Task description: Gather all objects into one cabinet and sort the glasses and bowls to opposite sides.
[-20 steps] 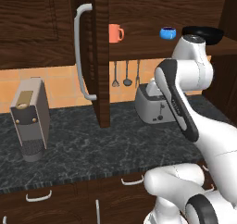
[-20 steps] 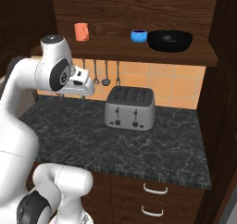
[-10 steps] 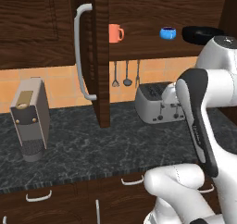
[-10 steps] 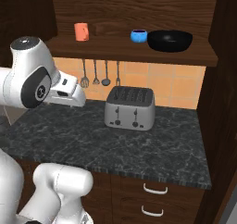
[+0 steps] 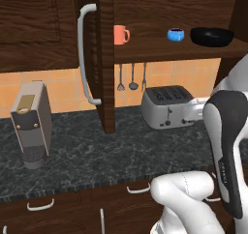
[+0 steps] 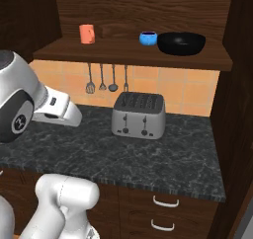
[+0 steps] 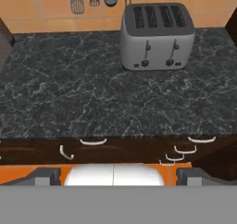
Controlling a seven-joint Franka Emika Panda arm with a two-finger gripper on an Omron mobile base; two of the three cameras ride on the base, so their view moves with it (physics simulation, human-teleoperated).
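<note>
On the open cabinet's shelf (image 5: 150,45) stand a coral-orange mug (image 5: 121,35) at the left, a small blue cup (image 5: 176,34) and, touching-close beside it, a wide black bowl (image 5: 211,36) at the right. The right base view shows the same row: mug (image 6: 87,34), blue cup (image 6: 147,38), bowl (image 6: 181,43). The cabinet door (image 5: 104,59) stands swung open with its pale curved handle (image 5: 85,54). My gripper (image 7: 118,176) is open with nothing between its fingertips (image 7: 44,176), low over the counter's front edge, well below the shelf.
A silver four-slot toaster (image 6: 138,115) sits on the dark marble counter (image 7: 69,93) under the shelf. Utensils (image 6: 101,80) hang on the orange tile wall. A coffee machine (image 5: 31,122) stands at the counter's left. Drawers with short handles (image 7: 92,142) run below.
The arm has drawn back and down from in front of the utensils and now folds low over the counter. The objects on the shelf have not moved.
</note>
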